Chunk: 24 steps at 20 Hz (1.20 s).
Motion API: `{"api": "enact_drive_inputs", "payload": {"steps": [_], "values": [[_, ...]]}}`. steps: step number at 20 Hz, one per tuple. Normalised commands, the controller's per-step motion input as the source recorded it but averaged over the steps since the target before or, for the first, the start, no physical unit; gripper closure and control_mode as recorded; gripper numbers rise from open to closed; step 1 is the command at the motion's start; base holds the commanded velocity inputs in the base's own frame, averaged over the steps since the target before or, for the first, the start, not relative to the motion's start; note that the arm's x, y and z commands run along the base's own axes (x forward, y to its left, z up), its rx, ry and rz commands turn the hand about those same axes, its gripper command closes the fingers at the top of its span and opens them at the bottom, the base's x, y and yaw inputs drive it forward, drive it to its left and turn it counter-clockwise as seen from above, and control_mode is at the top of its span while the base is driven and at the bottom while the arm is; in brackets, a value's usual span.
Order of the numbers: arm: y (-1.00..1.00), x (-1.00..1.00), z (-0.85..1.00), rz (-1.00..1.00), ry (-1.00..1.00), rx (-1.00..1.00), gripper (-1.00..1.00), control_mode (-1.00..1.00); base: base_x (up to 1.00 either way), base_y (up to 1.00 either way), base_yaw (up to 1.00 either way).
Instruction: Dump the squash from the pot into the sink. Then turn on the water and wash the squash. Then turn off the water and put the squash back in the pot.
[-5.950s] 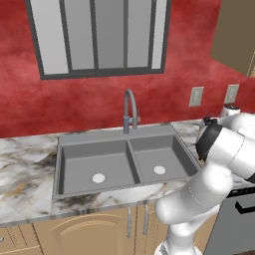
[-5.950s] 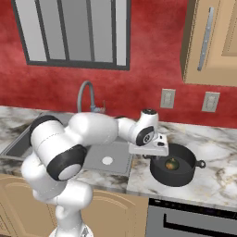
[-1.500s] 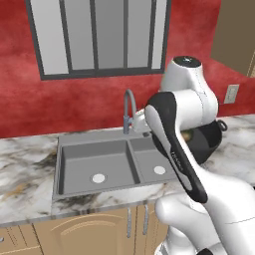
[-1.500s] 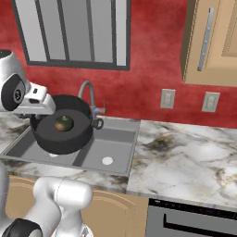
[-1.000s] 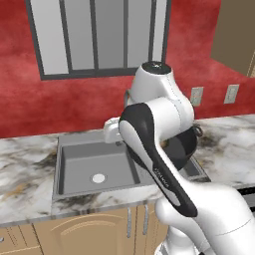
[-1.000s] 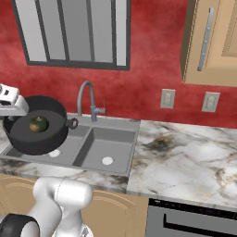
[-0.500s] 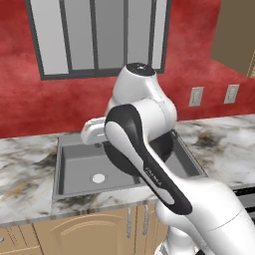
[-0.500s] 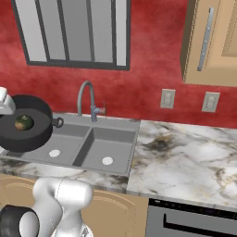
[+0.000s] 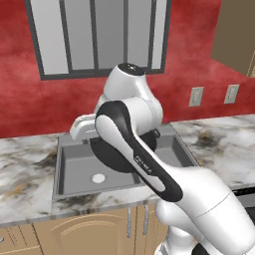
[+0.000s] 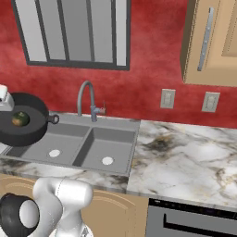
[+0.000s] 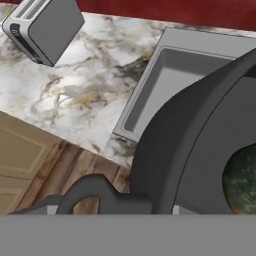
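Black, wide, shallow pot (image 10: 21, 124), carried in the air by one loop handle; the tool (image 11: 112, 210) is clenched on that handle, with its fingertips barely visible at the lower edge of the hand view. Squash (image 10: 18, 119), dark green and orange-brown, lies inside the pot, just beyond the tool. Grey double-basin sink (image 10: 92, 143) sits below the tool and pot, the pot hanging over the left basin; a white drain disc shows in each basin. Gooseneck faucet (image 10: 85, 99) stands at the sink's back rim, well apart from the tool. Marble table (image 10: 185, 157) surrounds the sink. Grey toaster (image 11: 45, 27) stands on the table beyond the sink's left end.
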Motion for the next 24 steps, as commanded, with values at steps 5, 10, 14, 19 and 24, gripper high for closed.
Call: {"api": "enact_drive_inputs", "payload": {"steps": [5, 10, 14, 19, 24], "values": [[0.06, 0.52, -0.13, 0.05, 0.00, 0.02, 1.00, -1.00, 0.00, 0.00, 0.00], [0.04, 0.61, -0.19, 0.03, 0.00, 0.01, 1.00, -1.00, 0.00, 0.00, 0.00], [0.10, 0.60, -0.21, 0.03, 0.00, 0.01, 1.00, -1.00, 0.00, 0.00, 0.00], [0.15, 0.52, -0.19, 0.03, 0.00, 0.03, 1.00, -1.00, 0.00, 0.00, 0.00], [0.12, 0.46, -0.15, 0.04, 0.00, 0.06, 1.00, -1.00, 0.00, 0.00, 0.00]]}}
